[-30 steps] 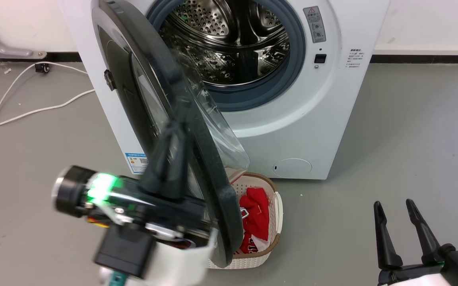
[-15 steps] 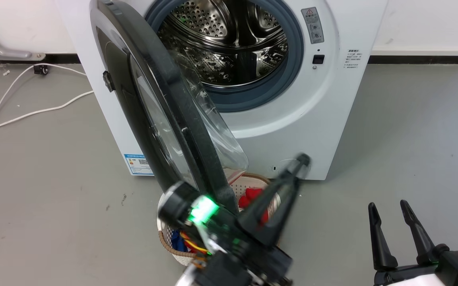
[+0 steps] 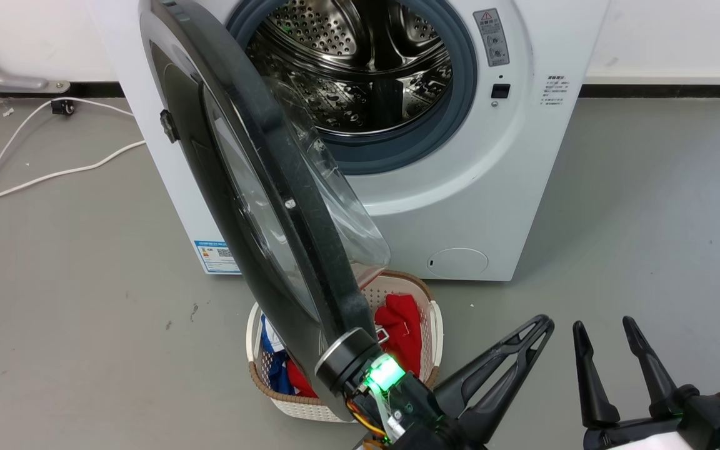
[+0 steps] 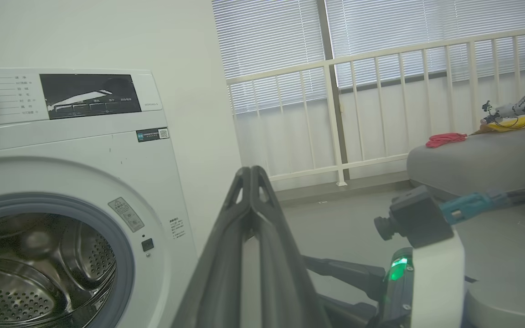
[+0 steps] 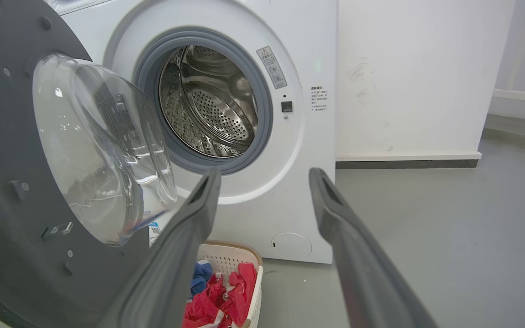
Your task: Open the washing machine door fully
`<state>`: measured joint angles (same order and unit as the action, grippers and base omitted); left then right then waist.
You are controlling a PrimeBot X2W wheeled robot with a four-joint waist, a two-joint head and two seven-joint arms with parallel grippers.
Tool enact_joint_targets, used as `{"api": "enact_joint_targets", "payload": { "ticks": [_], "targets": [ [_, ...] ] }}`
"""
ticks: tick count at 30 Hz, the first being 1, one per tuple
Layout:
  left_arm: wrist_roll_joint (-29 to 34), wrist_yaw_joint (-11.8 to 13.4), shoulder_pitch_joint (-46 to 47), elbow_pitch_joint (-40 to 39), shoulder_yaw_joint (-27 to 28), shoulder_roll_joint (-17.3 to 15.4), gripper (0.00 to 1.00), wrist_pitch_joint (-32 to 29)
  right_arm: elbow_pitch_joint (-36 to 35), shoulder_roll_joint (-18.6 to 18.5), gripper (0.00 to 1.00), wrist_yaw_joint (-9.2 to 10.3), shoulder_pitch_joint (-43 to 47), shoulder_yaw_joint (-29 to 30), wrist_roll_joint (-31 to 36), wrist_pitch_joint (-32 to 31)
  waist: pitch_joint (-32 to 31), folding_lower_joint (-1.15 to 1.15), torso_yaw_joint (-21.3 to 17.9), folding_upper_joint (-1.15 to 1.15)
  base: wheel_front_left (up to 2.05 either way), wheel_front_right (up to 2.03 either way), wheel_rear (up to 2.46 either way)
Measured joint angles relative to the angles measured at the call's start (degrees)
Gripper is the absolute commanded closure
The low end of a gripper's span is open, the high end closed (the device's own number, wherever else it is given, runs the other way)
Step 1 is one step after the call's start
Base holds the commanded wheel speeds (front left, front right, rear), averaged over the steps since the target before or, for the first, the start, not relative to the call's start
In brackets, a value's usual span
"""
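Grey floor [image 3: 85,281]; washing machine door [image 3: 285,212] — glossy black, clear glass bulge — half-open; left pincer [image 3: 538,328] pressed together; right pincer [image 3: 604,323] spread.

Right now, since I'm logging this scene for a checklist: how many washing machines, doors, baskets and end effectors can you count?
washing machine: 1
washing machine door: 1
laundry basket: 1
end effectors: 2 (left end effector, right end effector)
Total: 5
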<state>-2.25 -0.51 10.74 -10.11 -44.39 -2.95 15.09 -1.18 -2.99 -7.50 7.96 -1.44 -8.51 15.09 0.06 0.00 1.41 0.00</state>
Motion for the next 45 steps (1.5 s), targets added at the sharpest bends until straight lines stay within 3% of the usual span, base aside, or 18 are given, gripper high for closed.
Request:
{"api": "enact_joint_targets", "payload": {
  "ticks": [15,31,45],
  "targets": [
    [-1.5,0.1,-4.0,9.5,1.2,-0.4,1.00,0.0,1.3,0.0,0.00,0.00,-0.5,-0.4,0.4,0.0,0.5,0.00,-0.3,0.00,0.00,0.00,0.00],
    [-3.1,1.0,-3.6,17.7,12.5,-1.2,1.00,0.0,2.5,0.0,0.00,0.00,-1.2,-0.6,0.6,0.0,1.5,0.00,-0.4,0.00,0.00,0.00,0.00],
    [-2.0,0.3,-5.7,17.2,17.0,-0.4,1.00,0.2,3.0,0.0,0.00,0.00,-1.6,-0.7,0.5,0.0,1.9,0.00,0.9,0.00,0.00,0.00,0.00]
  ]
}}
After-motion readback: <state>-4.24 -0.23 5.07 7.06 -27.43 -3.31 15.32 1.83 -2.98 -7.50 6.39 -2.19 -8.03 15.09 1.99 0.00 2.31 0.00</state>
